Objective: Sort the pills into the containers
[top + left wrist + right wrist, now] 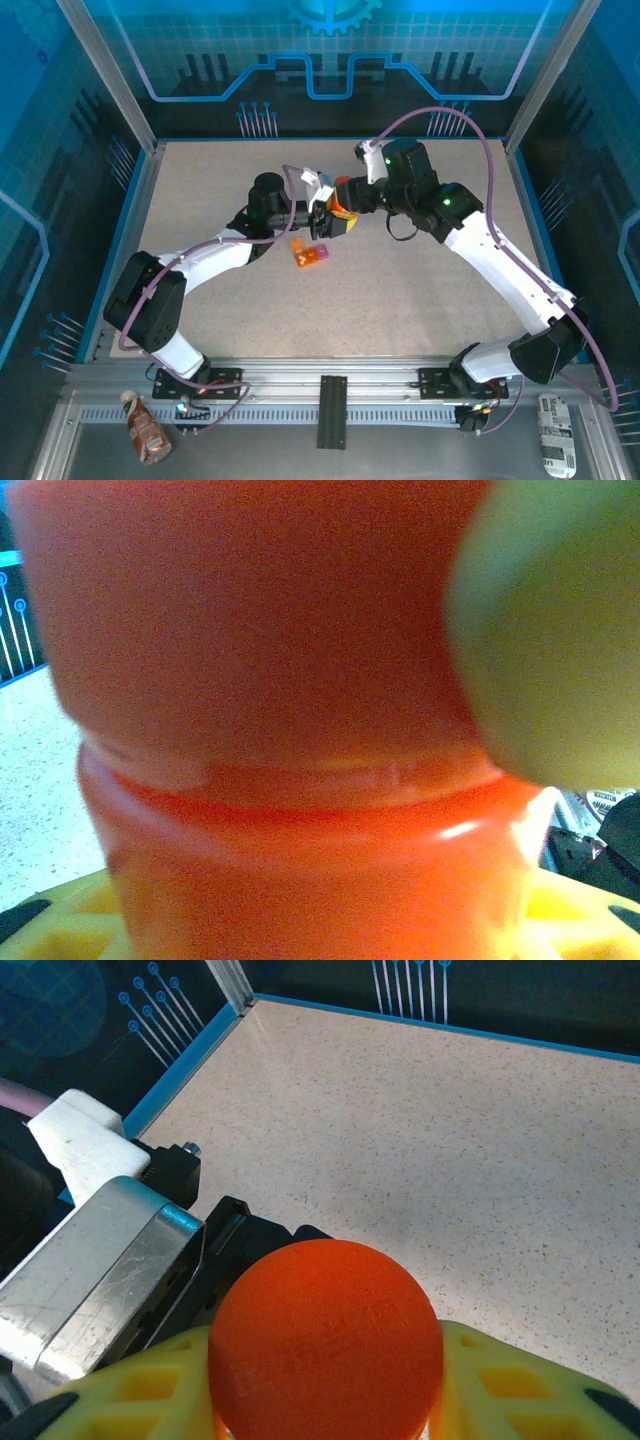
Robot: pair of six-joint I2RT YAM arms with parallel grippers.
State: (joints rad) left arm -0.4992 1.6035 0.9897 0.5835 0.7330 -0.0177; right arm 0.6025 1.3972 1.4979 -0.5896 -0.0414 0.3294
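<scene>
- Speckled beige table [420, 290]: 2 white arms meet over its middle.
- Left gripper [322, 220]: clamped on a translucent orange cylindrical plastic bottle [343, 212], held between its yellow fingers [60, 925].
- Right gripper [352, 203]: its fingers flank the bottle's rounded orange end [325, 1345]; I cannot tell whether they pinch it.
- Flat translucent orange compartment box [310, 253] with 1 pink-purple end: lies on the table, near the grippers on the side towards the arm bases, touching neither.

The table [430, 290] is beige with fine dark speckles. The bottle [325, 1345] is orange. The box [309, 253] is translucent orange with a pink-purple right end. The right fingers [500, 1390] are yellow. The left arm [205, 265] and right arm [500, 262] are white with black joints. The cable [440, 112] is lilac. The far wall [200, 40] is blue with a grid and circuit lines.
</scene>
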